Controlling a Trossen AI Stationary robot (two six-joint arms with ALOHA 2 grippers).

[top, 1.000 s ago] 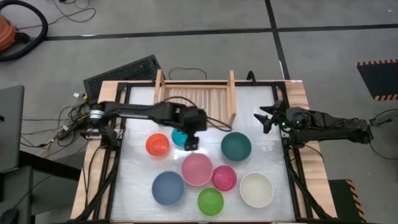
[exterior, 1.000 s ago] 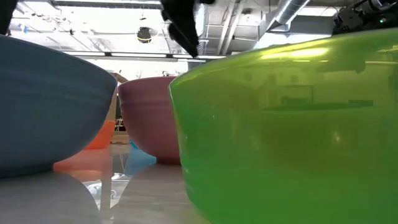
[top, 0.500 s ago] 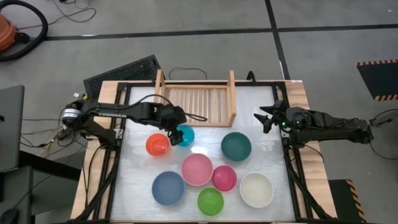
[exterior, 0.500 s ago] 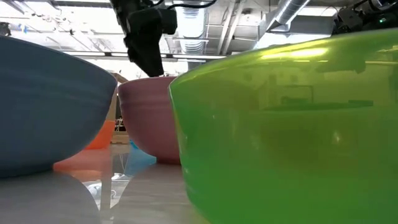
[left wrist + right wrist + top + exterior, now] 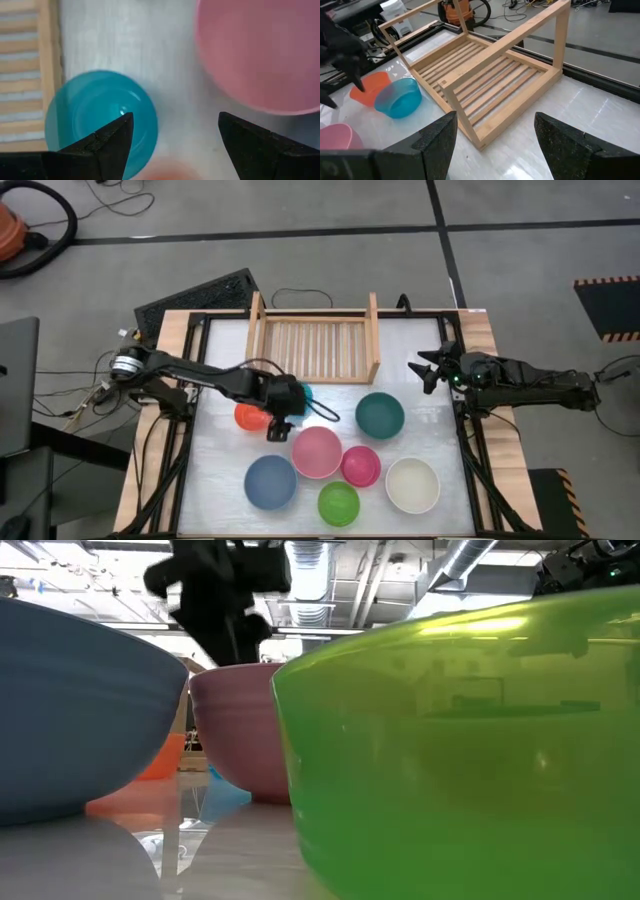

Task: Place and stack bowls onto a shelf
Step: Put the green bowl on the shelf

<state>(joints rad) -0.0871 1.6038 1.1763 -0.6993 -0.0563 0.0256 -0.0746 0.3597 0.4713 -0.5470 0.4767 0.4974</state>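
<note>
The shelf (image 5: 315,348) sits at the back of the table (image 5: 430,435), in the middle. Just in front of it stand three bowls in a row: the left bowl (image 5: 246,416), the middle bowl (image 5: 303,393) and, set apart, the right bowl (image 5: 380,415). The left claw (image 5: 280,423) hangs over the gap between the first two. Five more bowls (image 5: 317,452) sit close together nearer the front. The right claw (image 5: 425,373) is at the table's right edge.

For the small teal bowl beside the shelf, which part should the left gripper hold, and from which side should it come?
Grip the rim of the teal bowl, probably from straight above with one finger inside the wall. It sits upright and open, and the left gripper, open, hangs over it. Choose the rim side away from the shelf.
</note>
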